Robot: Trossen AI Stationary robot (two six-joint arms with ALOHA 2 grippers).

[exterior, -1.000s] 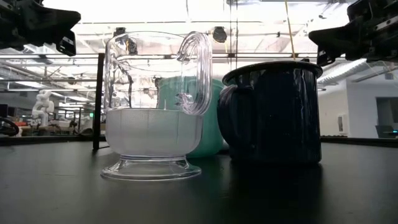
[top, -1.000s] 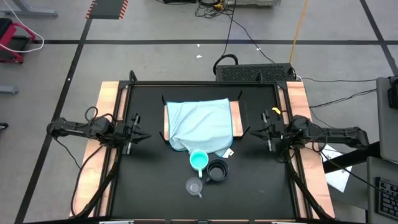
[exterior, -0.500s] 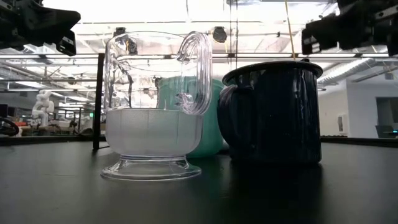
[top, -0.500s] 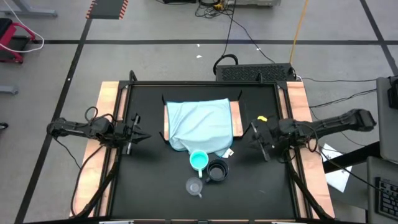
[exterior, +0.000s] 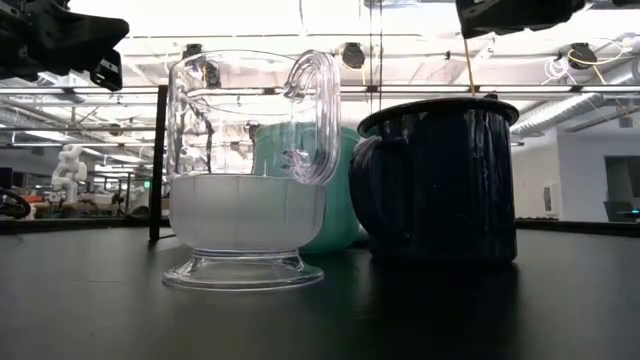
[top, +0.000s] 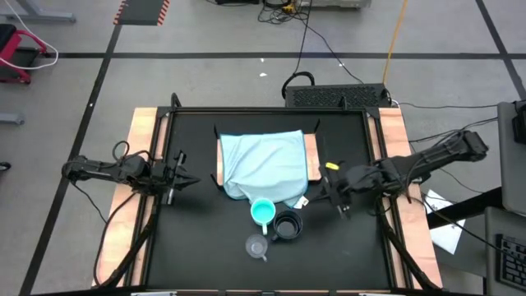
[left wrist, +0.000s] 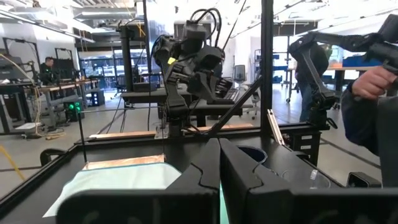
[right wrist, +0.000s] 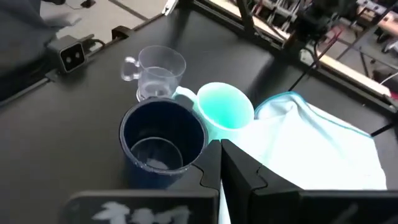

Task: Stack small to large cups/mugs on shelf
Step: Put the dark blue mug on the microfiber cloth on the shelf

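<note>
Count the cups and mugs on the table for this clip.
3, clustered off the shelf's front edge: the turquoise cup touching the cloth's hanging corner, the black mug beside it, the clear cup nearest the table front. None appears hidden.

Even, bright overhead light; bench point(top: 197, 238) matte black, shadows faint. Low view strongly backlit: ceiling strips blown out, black mug point(exterior: 440, 180) near silhouette, clear cup point(exterior: 248, 170) catching highlights. Right wrist view soft with motion blur; its end effector point(right wrist: 214, 171) out of focus. Left wrist background sharp.
</note>
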